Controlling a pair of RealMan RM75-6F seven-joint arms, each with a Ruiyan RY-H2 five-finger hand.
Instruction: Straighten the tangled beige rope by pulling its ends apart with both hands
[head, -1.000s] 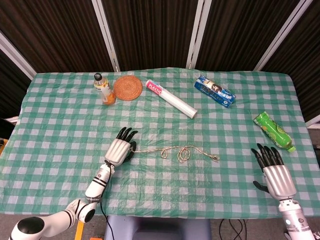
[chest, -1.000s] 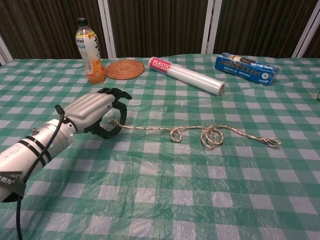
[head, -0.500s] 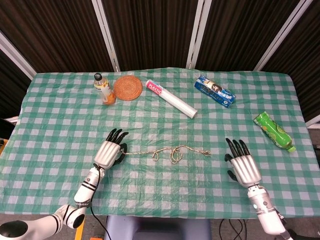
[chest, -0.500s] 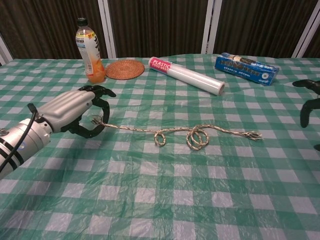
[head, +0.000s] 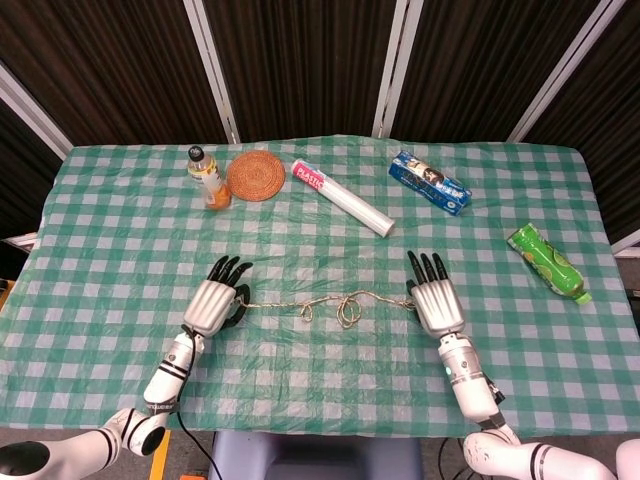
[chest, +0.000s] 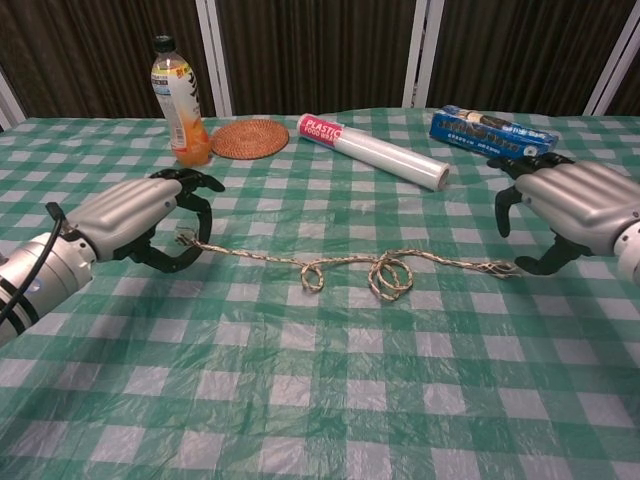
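Note:
The beige rope (head: 345, 305) lies across the middle of the checked table (head: 120, 240), with two small loops (chest: 388, 277) near its centre. My left hand (head: 213, 303) pinches the rope's left end between thumb and fingers (chest: 186, 238). My right hand (head: 434, 303) hovers over the right end (chest: 498, 268). Its fingers are spread and curved, and its thumb sits just beside the frayed tip without closing on it. In the chest view the left hand (chest: 140, 215) and right hand (chest: 572, 205) sit at opposite ends of the rope.
Along the far side stand an orange drink bottle (head: 207, 177), a woven coaster (head: 257, 175), a plastic wrap roll (head: 342, 197) and a blue box (head: 430, 182). A green bottle (head: 545, 262) lies at the right.
My left hand dragged the rope leftward with its end pinched. My right hand swept in from the right edge to the rope's right end.

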